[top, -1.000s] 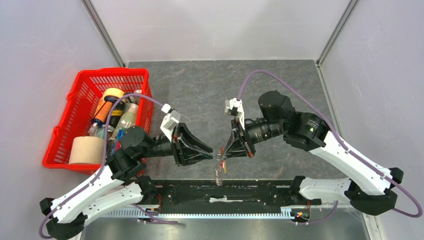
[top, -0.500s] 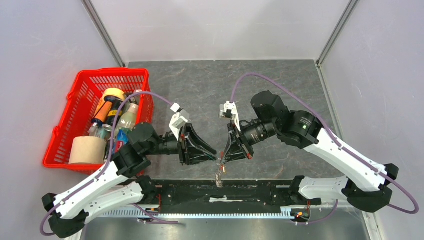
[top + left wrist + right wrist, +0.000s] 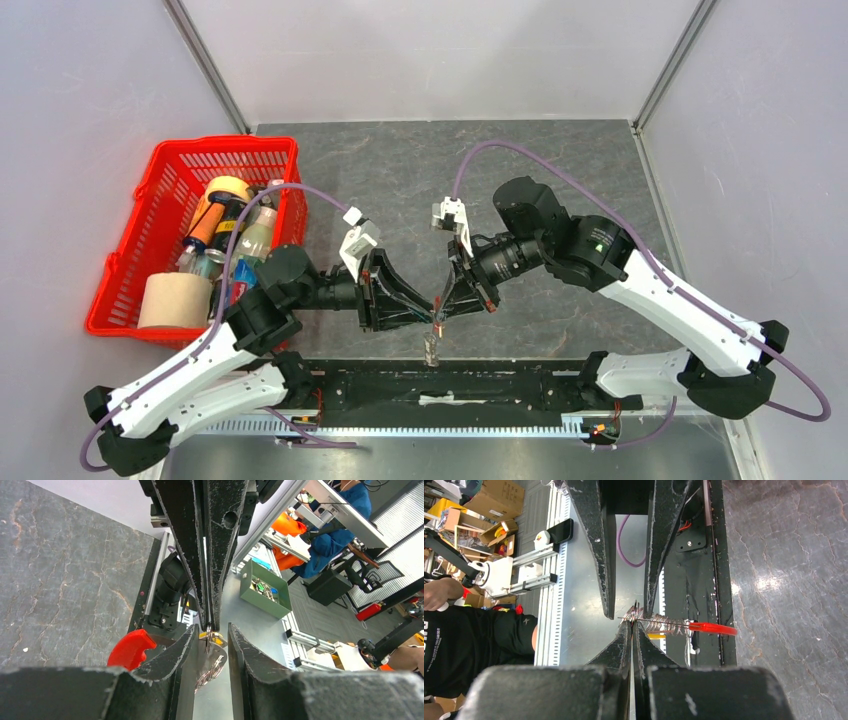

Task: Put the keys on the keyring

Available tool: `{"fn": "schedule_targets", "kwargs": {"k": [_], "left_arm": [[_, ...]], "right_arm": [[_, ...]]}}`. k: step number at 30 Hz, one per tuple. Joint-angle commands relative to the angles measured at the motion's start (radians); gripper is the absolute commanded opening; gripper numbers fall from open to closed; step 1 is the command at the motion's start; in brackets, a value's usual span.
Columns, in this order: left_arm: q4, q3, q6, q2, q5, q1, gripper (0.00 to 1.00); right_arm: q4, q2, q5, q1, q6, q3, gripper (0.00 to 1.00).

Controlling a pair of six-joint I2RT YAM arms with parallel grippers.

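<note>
Right wrist: mid-threading, keyring [image 3: 711, 627] pinched by right gripper [image 3: 632, 626], keys [image 3: 664, 626] straddled by spread left gripper [image 3: 629, 615]; next, probably careful closing.

Dark grey marbled table [image 3: 400, 170] — a red basket [image 3: 225, 155] sits at its left edge.

shiny metal keys [image 3: 659, 624], glossy red keyring [image 3: 711, 628], matt marbled table [image 3: 784, 555]

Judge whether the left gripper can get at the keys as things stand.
Likely yes: the left gripper, open, flanks the keys, which the shut right gripper holds up; nothing stands between.
</note>
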Motion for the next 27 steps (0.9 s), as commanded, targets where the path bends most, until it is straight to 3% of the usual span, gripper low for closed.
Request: {"fn": "schedule_targets", "kwargs": {"k": [1, 8, 21, 27], "left_arm": [[-0.012, 0.043, -0.004, 0.005, 0.029, 0.0, 0.33], [-0.016, 0.047, 0.004, 0.006, 0.025, -0.001, 0.25], [-0.009, 0.05, 0.004, 0.019, 0.026, -0.001, 0.21], [0.01, 0.048, 0.004, 0.032, 0.043, -0.001, 0.03]], "right_arm": [[0.045, -0.002, -0.006, 0.005, -0.012, 0.055, 0.0], [0.048, -0.001, -0.01, 0.006, -0.012, 0.045, 0.0], [0.038, 0.009, -0.007, 0.026, -0.032, 0.04, 0.0], [0.038, 0.015, -0.001, 0.037, -0.037, 0.04, 0.0]]}}
